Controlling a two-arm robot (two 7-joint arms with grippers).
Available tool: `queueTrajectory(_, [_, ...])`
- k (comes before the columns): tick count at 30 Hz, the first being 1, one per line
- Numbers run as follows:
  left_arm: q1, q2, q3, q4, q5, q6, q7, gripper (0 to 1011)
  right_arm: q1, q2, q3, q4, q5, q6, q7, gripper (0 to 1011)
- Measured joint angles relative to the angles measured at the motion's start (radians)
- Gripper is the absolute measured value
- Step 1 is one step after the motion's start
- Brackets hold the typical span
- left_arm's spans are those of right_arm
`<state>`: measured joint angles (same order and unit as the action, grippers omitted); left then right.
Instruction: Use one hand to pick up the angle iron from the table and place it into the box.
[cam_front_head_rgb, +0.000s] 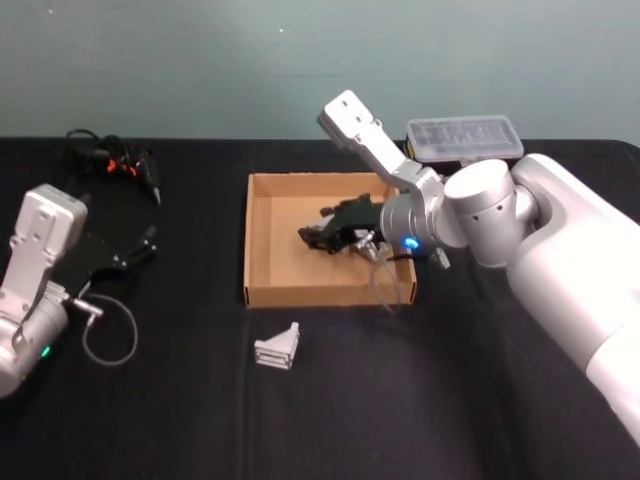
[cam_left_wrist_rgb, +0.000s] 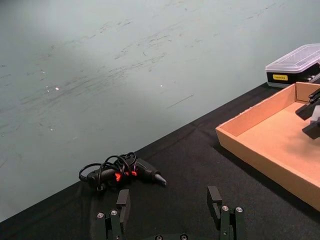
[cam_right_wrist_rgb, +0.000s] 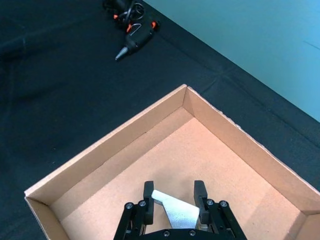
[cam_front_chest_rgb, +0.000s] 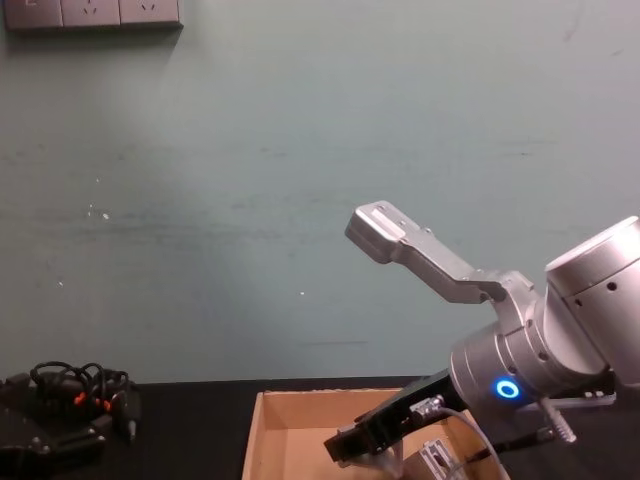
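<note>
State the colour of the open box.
Tan; the box shows best in the right wrist view.

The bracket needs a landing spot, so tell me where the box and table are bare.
The box floor is bare on its left half, beside the right gripper holding the bracket. Table is bare between box and left gripper, and along the near edge. Crowded: a second bracket before the box, the corded tool far left.
</note>
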<state>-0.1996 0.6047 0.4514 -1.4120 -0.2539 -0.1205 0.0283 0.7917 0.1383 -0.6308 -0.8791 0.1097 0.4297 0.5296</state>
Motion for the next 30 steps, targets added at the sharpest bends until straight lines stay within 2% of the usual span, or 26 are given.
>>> queueTrajectory(11, [0.0, 0.0, 0.0, 0.0, 0.0, 0.0, 0.0, 1011, -0.002, 0.004, 0.0, -0.011, 0.001, 0.002, 0.0, 509])
queueTrajectory(21, [0.0, 0.0, 0.0, 0.0, 0.0, 0.0, 0.0, 1011, -0.003, 0.006, -0.001, -0.015, 0.002, 0.004, 0.0, 852])
queueTrajectory(24, [0.0, 0.0, 0.0, 0.0, 0.0, 0.0, 0.0, 1011, -0.003, 0.006, -0.001, -0.015, 0.002, 0.005, 0.0, 900])
queueTrajectory(25, [0.0, 0.0, 0.0, 0.0, 0.0, 0.0, 0.0, 1011, -0.003, 0.006, -0.001, -0.015, 0.002, 0.005, 0.0, 953])
queueTrajectory(30, [0.0, 0.0, 0.0, 0.0, 0.0, 0.0, 0.0, 1011, -0.004, 0.006, -0.001, -0.016, 0.003, 0.005, 0.0, 1000])
